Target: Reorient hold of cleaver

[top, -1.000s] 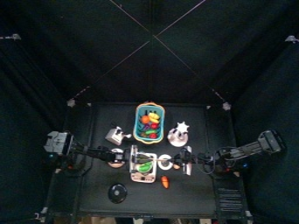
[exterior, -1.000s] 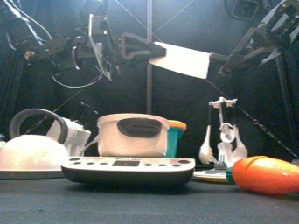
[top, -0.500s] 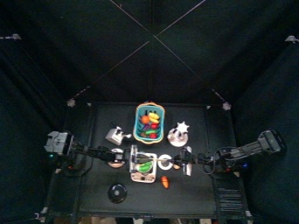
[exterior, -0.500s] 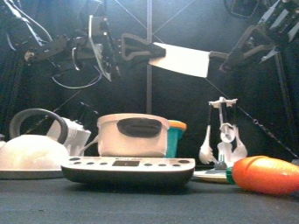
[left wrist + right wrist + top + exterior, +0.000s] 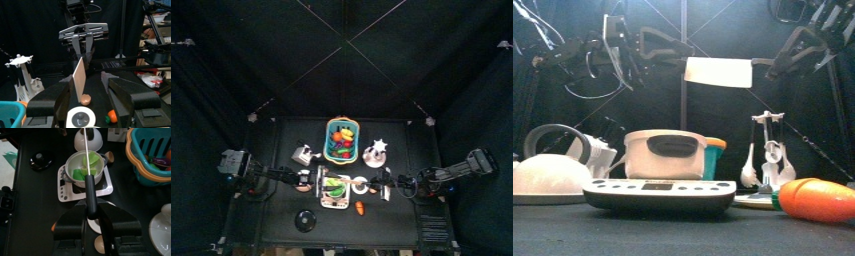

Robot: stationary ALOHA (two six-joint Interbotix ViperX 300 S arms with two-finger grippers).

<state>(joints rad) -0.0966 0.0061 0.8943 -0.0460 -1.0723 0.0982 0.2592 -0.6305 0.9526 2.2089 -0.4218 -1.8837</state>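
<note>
The cleaver (image 5: 718, 72) hung in the upper middle of the front view, above the pot (image 5: 669, 153) and toy cooktop on the surface (image 5: 673, 235). Its broad, stiff blade looked top-heavy and slick, so the dark handle seemed the safer hold. The right pincer (image 5: 93, 214) was clamped on that handle, blade pointing away. The left pincer (image 5: 83, 97) stood spread, the blade edge-on between its jaws, touching neither as far as could be seen.
</note>
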